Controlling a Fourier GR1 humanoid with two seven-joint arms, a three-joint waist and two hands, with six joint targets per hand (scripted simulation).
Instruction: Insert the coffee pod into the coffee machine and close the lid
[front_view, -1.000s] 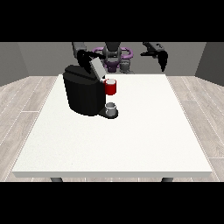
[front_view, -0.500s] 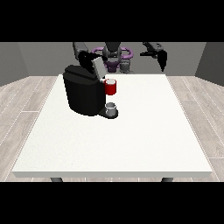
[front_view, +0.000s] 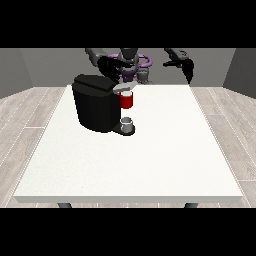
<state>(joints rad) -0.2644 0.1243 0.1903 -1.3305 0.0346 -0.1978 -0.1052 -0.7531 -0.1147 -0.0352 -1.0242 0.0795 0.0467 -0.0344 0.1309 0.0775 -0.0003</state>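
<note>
Black box-shaped coffee machine (front_view: 97, 102) on the large white table (front_view: 150, 155), lid apparently lowered, so closing seems nearly complete by appearance. Hand at the view's left (front_view: 111, 67) rests over the lid at the machine's one o'clock; finger state cannot be told. Hand at the view's right (front_view: 187, 67) hangs well apart, fingers indistinct. A small grey cup sits at the machine's base, at five o'clock, below a red thing at the machine (front_view: 126, 100).
</note>
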